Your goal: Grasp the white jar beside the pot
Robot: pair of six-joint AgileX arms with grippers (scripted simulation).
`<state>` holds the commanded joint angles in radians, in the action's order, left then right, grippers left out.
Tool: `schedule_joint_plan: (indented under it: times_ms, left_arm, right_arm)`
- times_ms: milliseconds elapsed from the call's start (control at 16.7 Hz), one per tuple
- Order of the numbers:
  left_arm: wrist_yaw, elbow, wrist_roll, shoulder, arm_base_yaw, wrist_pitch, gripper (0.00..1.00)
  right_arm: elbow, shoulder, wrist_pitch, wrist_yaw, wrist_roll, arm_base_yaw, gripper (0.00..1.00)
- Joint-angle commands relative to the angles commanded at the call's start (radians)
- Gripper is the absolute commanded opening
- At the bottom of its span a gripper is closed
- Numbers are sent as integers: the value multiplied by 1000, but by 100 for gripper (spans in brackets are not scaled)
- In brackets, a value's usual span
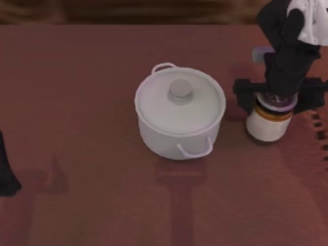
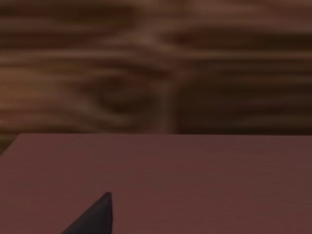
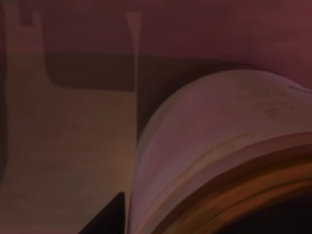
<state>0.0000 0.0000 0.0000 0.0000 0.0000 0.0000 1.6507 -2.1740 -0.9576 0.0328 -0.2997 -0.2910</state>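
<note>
On the right side of the tabletop [image 1: 77, 102], the jar [image 1: 268, 123] stands upright just beside the pot [image 1: 179, 115], a narrow strip of bare surface between them. The right tool [image 1: 279, 97] sits directly over the jar's top, its dark body covering the lid, with its black fingers spread out to either side at lid height (whether they press on the jar I cannot tell). From the right wrist the jar [image 3: 219, 156] fills most of the picture: white wall, then the orange band, then a dark edge at the corner. The pot is near the middle of the tabletop, lid on, grey knob [image 1: 180, 91] centred, one loop handle toward the far edge and one toward the near edge. The left tool [image 1: 6, 177] is parked at the left edge, well apart from both things; only a dark tip [image 2: 95, 217] of it shows from its own wrist.
</note>
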Motion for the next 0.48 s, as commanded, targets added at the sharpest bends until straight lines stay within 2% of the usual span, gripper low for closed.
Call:
schedule_joint_plan:
  times_ms: [120, 480]
  left_arm:
    - [0, 0, 0, 0, 0, 0, 100]
    - [0, 0, 0, 0, 0, 0, 100]
  right_arm:
    - [0, 0, 0, 0, 0, 0, 98]
    - [0, 0, 0, 0, 0, 0, 100]
